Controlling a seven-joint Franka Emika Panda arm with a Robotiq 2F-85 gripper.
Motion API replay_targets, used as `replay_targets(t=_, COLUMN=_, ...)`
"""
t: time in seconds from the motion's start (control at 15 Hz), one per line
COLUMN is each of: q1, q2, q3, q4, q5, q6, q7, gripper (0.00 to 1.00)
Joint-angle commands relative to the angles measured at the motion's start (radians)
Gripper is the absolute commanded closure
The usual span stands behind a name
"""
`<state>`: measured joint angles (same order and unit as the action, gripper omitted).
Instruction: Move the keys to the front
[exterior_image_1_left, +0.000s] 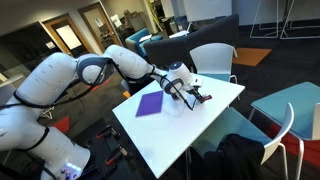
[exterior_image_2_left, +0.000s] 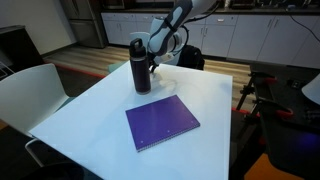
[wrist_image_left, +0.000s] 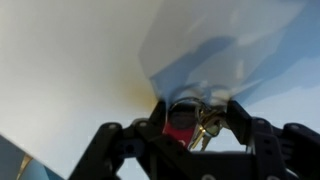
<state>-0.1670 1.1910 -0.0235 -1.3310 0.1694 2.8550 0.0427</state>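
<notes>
In the wrist view the keys (wrist_image_left: 190, 122), a metal ring with a reddish tag and brass keys, sit between the two dark fingers of my gripper (wrist_image_left: 196, 126), which is closing on them just above the white table. In both exterior views my gripper (exterior_image_1_left: 197, 96) (exterior_image_2_left: 156, 60) is low over the table's far part, right beside the tall black bottle (exterior_image_2_left: 140, 67). The keys are too small to make out there. A flat purple sheet (exterior_image_2_left: 162, 123) (exterior_image_1_left: 150, 103) lies mid-table, nearer the front.
The white table (exterior_image_2_left: 222, 100) (exterior_image_1_left: 205, 120) is small and square. A white chair (exterior_image_2_left: 30, 88) stands at one side, and a white chair (exterior_image_1_left: 214, 60) and a teal chair (exterior_image_1_left: 290, 108) at others. A dark bag (exterior_image_2_left: 192, 58) sits behind the table.
</notes>
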Motion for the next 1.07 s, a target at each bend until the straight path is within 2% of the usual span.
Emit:
replay_targets(t=0.0, q1=0.001, q2=0.041, q3=0.001, q4=0.061, q5=-0.009, q6=0.013, q7=0.018, gripper=0.66)
replay_targets(t=0.13, q1=0.003, q2=0.044, q3=0.0, q4=0.07, q5=-0.009, q6=0.015, q7=0.019, gripper=0.8)
replay_targets(t=0.4, q1=0.011, q2=0.038, q3=-0.006, q4=0.069, q5=-0.01, q6=-0.005, q7=0.027, gripper=0.81)
replay_targets(t=0.53, q1=0.003, q2=-0.004, q3=0.006, q4=0.008, q5=-0.002, q6=-0.001, q7=0.025, gripper=0.81)
replay_targets(t=0.73, q1=-0.027, q2=-0.124, q3=0.036, q4=-0.165, q5=0.028, q6=0.006, q7=-0.012, gripper=0.81)
replay_targets(t=1.0, q1=-0.074, q2=-0.241, q3=0.055, q4=-0.32, q5=0.013, q6=-0.083, q7=-0.04, gripper=0.81)
